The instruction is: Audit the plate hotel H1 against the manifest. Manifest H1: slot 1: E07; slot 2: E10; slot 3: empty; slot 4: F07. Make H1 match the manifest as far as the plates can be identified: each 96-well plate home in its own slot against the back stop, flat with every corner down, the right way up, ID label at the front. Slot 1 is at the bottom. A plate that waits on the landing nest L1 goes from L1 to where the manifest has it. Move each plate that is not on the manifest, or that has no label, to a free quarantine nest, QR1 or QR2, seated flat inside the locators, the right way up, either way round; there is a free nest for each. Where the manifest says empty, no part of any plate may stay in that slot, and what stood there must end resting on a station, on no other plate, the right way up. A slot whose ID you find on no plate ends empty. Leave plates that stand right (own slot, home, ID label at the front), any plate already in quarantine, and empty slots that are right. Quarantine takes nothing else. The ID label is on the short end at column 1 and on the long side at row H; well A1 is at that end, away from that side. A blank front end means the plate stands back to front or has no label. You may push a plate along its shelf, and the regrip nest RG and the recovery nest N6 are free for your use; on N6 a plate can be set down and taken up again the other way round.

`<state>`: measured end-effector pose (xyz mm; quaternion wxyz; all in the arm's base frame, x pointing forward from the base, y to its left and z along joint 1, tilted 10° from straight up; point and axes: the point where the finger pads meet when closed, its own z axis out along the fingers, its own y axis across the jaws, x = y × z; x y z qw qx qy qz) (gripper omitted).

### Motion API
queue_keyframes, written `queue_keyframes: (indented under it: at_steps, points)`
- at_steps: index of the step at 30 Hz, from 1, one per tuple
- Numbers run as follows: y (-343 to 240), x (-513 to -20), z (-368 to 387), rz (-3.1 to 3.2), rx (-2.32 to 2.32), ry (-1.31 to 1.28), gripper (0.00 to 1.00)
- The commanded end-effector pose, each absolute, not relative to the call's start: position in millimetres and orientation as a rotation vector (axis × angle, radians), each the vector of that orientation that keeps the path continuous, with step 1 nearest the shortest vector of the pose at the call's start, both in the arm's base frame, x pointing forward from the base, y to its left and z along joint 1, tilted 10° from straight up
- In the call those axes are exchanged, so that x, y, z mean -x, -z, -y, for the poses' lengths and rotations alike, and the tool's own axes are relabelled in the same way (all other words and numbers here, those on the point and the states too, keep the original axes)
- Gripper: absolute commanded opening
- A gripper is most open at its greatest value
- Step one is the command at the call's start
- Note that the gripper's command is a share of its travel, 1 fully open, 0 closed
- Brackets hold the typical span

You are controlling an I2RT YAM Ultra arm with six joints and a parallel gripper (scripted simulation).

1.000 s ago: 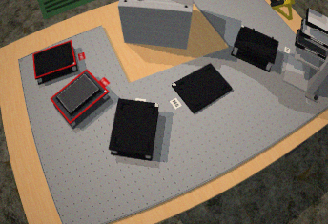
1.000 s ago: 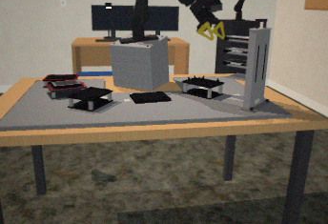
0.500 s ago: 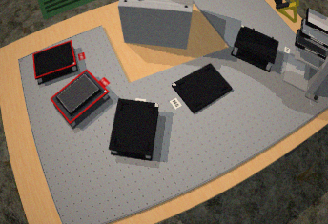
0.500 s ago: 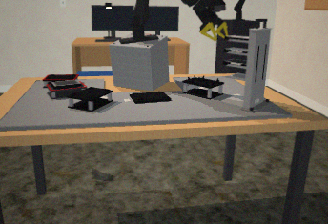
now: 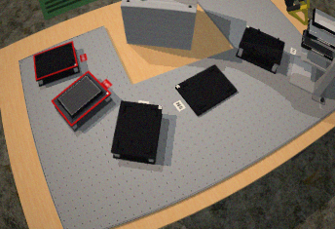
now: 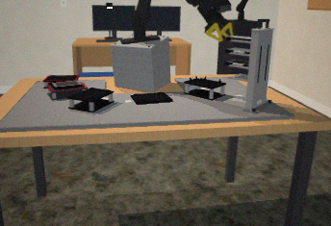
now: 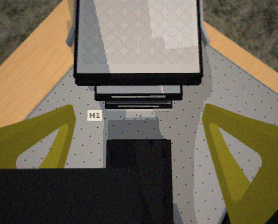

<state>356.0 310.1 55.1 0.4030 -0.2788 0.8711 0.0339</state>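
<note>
The plate hotel H1 [image 6: 260,67] stands upright at the right edge of the tabletop [image 6: 159,133], a grey tower of stacked shelves with a small white "H1" tag [image 7: 94,115] on the grey mat in front of it. In the wrist view the plate in its top slot [image 7: 140,40] shows pale and dimpled inside a dark rim, and below it the front edges of lower shelves step out as thin dark bands with pale strips; no ID text can be read there. The gripper [image 7: 137,145] hangs in the air in front of the hotel with its yellow fingers spread wide and nothing between them. Toward the far left corner, one red-bordered quarantine nest [image 5: 78,97] carries a grey plate [image 5: 80,95]; the other red-bordered nest [image 5: 55,60] shows only a dark surface.
</note>
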Motion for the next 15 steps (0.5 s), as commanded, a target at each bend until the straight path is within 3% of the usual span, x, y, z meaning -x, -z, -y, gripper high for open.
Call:
queue_keyframes:
  at_steps: [1,15]
  points:
    - [-67,-367,-319,-2.177,0.699,-0.098,1.0]
    - [-70,-380,-328,-2.173,0.702,-0.103,1.0]
